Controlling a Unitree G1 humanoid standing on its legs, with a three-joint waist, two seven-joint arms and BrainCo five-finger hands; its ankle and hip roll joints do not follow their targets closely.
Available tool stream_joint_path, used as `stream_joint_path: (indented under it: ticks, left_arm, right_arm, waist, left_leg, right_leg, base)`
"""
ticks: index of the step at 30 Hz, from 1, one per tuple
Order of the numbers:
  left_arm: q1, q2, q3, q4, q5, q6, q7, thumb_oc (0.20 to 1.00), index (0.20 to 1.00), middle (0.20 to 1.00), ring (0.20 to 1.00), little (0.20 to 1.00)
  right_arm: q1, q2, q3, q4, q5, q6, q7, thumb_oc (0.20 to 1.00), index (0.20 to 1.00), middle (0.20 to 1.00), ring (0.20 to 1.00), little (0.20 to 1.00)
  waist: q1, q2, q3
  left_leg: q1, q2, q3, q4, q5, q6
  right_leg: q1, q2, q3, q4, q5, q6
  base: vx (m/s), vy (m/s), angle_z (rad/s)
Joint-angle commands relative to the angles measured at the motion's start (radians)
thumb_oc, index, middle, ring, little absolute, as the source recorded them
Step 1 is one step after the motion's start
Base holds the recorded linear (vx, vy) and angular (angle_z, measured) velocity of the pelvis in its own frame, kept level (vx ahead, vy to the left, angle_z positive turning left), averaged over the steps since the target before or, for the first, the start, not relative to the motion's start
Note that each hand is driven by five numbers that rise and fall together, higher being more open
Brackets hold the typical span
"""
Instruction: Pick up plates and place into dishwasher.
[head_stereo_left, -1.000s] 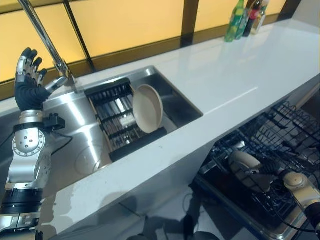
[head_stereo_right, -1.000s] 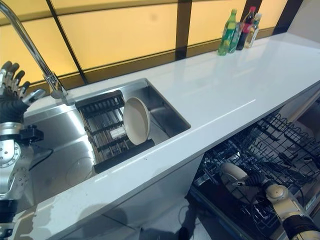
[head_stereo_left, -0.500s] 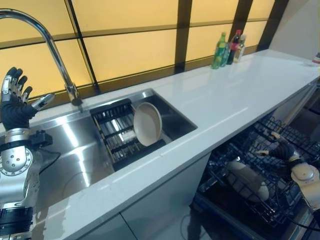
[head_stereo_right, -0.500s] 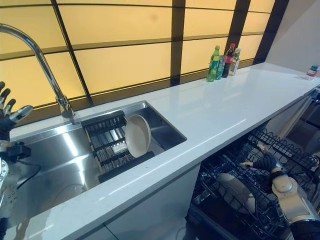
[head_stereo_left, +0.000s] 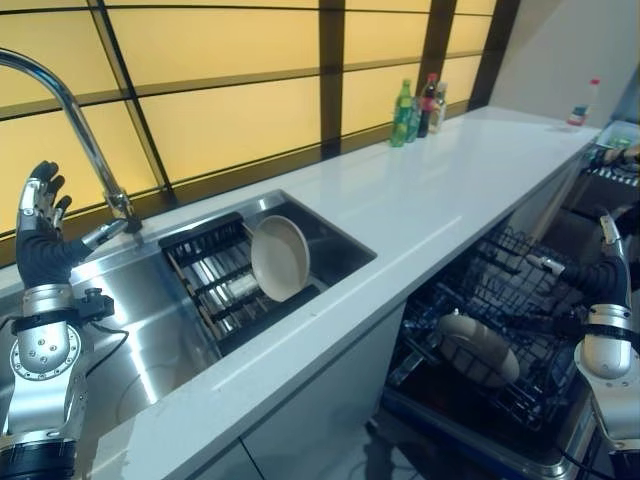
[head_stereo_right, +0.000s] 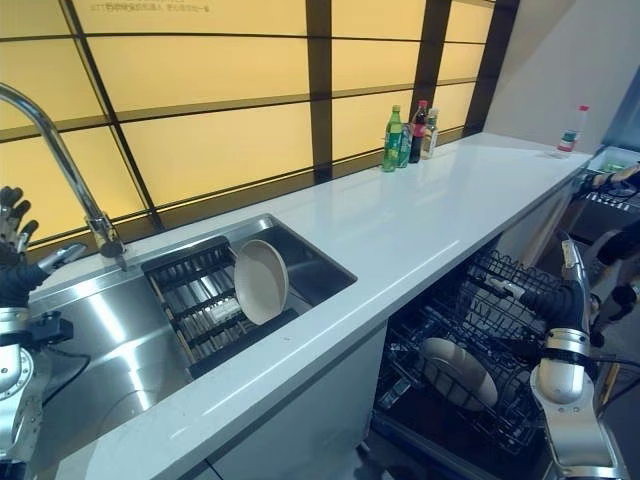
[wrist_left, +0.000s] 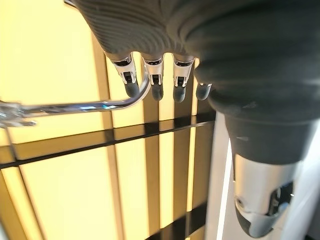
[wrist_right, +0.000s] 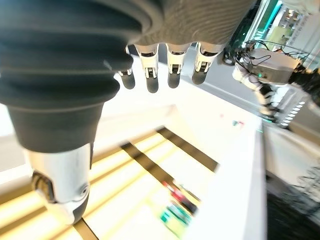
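Bottles (head_stereo_left: 417, 106) stand on counter (head_stereo_left: 450, 190); labels unreadable.

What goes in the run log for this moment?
left hand: open, raised by faucet | right hand: open, above dishwasher rack | plate: in rack | plate in sink: waiting

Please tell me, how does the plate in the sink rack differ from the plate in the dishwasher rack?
The plate in the sink rack stands almost upright on its edge, its hollow face turned toward the camera; the plate in the dishwasher rack leans much flatter. The first is in the dark rack inside the steel sink, set into the counter; the second is low down, in the pulled-out wire basket. Both are round, cream-coloured and free of either hand.
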Motion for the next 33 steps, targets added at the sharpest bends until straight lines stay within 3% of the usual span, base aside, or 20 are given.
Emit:
stream_joint_path:
  ticks: [1,3,13,16,20,22,23,25,28,29,33]
  left_arm:
    - [0.002,0.035,0.036,-0.065,0.043,-0.092,0.056,1.0,1.0,1.0,1.0,1.0]
    - [-0.009,0.036,0.046,-0.086,0.066,-0.082,0.056,1.0,1.0,1.0,1.0,1.0]
    - [-0.063,0.042,-0.014,-0.06,0.14,-0.043,0.109,1.0,1.0,1.0,1.0,1.0]
    - [-0.052,0.038,-0.017,-0.042,0.156,-0.062,0.12,1.0,1.0,1.0,1.0,1.0]
    - [-0.012,0.021,-0.005,-0.009,0.157,-0.093,0.134,1.0,1.0,1.0,1.0,1.0]
    - [0.023,0.018,0.017,0.005,0.164,-0.105,0.155,1.0,1.0,1.0,1.0,1.0]
    - [0.044,0.015,0.036,0.007,0.172,-0.106,0.161,1.0,1.0,1.0,1.0,1.0]
    - [0.064,0.005,0.055,-0.005,0.273,-0.088,0.185,1.0,1.0,1.0,1.0,1.0]
    - [0.075,0.052,0.056,0.01,0.492,-0.026,0.241,1.0,1.0,1.0,1.0,1.0]
    - [0.074,0.079,0.056,0.034,0.505,-0.009,0.243,1.0,1.0,1.0,1.0,1.0]
    - [0.08,0.206,0.039,0.185,0.589,-0.008,0.277,1.0,1.0,1.0,1.0,1.0]
  right_arm:
    - [-0.101,-0.021,-0.009,-0.097,0.023,-0.121,-0.046,1.0,1.0,1.0,1.0,1.0]
    - [-0.115,-0.027,0.015,-0.117,0.032,-0.124,-0.072,1.0,1.0,1.0,1.0,1.0]
    - [-0.14,-0.06,0.057,-0.132,0.114,-0.103,-0.006,1.0,1.0,1.0,1.0,1.0]
    - [-0.161,-0.084,0.077,-0.13,0.115,-0.083,0.017,1.0,1.0,1.0,1.0,1.0]
    - [-0.187,-0.093,0.108,-0.127,0.114,-0.077,0.029,1.0,1.0,1.0,1.0,1.0]
    - [-0.204,-0.085,0.133,-0.118,0.116,-0.083,0.049,1.0,1.0,1.0,1.0,1.0]
    - [-0.208,-0.081,0.143,-0.116,0.116,-0.086,0.06,1.0,1.0,1.0,1.0,1.0]
    - [-0.209,-0.075,0.149,-0.123,0.116,-0.081,0.07,1.0,1.0,1.0,1.0,1.0]
    - [-0.214,-0.093,0.159,-0.132,0.145,-0.08,0.091,1.0,1.0,1.0,1.0,1.0]
    - [-0.22,-0.11,0.164,-0.13,0.162,-0.082,0.103,1.0,1.0,1.0,1.0,1.0]
    - [-0.216,-0.134,0.186,-0.1,0.181,-0.117,0.119,1.0,1.0,1.0,1.0,1.0]
  waist:
    - [0.017,0.012,0.014]
    - [0.04,0.011,0.002]
    - [0.044,0.002,-0.026]
    - [0.048,-0.007,-0.019]
    - [0.072,-0.004,0.009]
    - [0.095,0.015,0.015]
    - [0.105,0.022,0.012]
    - [0.117,0.034,0.003]
    - [0.135,0.056,-0.003]
    - [0.136,0.061,-0.003]
    - [0.118,0.074,-0.017]
  left_leg:
    - [-0.117,-0.018,-0.017,0.099,-0.056,0.058]
    - [-0.141,-0.01,-0.007,0.116,-0.044,0.061]
    - [-0.176,0.06,-0.06,0.2,-0.038,-0.017]
    - [-0.205,0.053,-0.069,0.32,-0.067,-0.027]
    - [-0.309,0.016,-0.132,0.514,0.002,-0.038]
    - [-0.311,-0.034,-0.232,0.448,0.009,-0.017]
    - [-0.306,-0.038,-0.274,0.388,0.026,-0.012]
    - [-0.298,0.011,-0.295,0.248,0.118,-0.033]
    - [-0.331,0.062,-0.361,0.122,0.242,-0.066]
    - [-0.344,0.065,-0.372,0.115,0.252,-0.068]
    - [-0.334,0.04,-0.326,0.136,0.14,-0.052]
  right_leg:
    - [-0.047,-0.088,-0.112,0.209,-0.035,0.124]
    - [-0.036,-0.085,-0.132,0.228,-0.104,0.101]
    - [0.028,-0.008,-0.124,0.163,-0.178,0.009]
    - [0.024,-0.013,-0.135,0.178,-0.189,-0.018]
    - [0.026,-0.005,-0.13,0.199,-0.2,-0.049]
    - [0.016,0.011,-0.081,0.213,-0.204,-0.042]
    - [0.013,0.022,-0.052,0.212,-0.208,-0.037]
    - [0.016,0.034,-0.023,0.193,-0.207,-0.034]
    - [0.045,0.049,0.018,0.175,-0.233,-0.035]
    - [0.049,0.047,0.03,0.177,-0.241,-0.035]
    - [0.021,0.019,0.039,0.229,-0.258,-0.016]
  base:
    - [-0.17,-0.015,-0.63]
    - [-0.08,-0.088,-0.42]
    - [0.07,-0.178,-0.05]
    - [0.06,-0.131,-0.04]
    - [0.07,-0.08,-0.24]
    - [0.18,0.049,-0.65]
    - [0.21,0.099,-0.99]
    - [0.19,0.141,-1.32]
    - [0.21,0.207,-0.72]
    - [0.16,0.19,-0.35]
    - [0.12,0.149,-0.47]
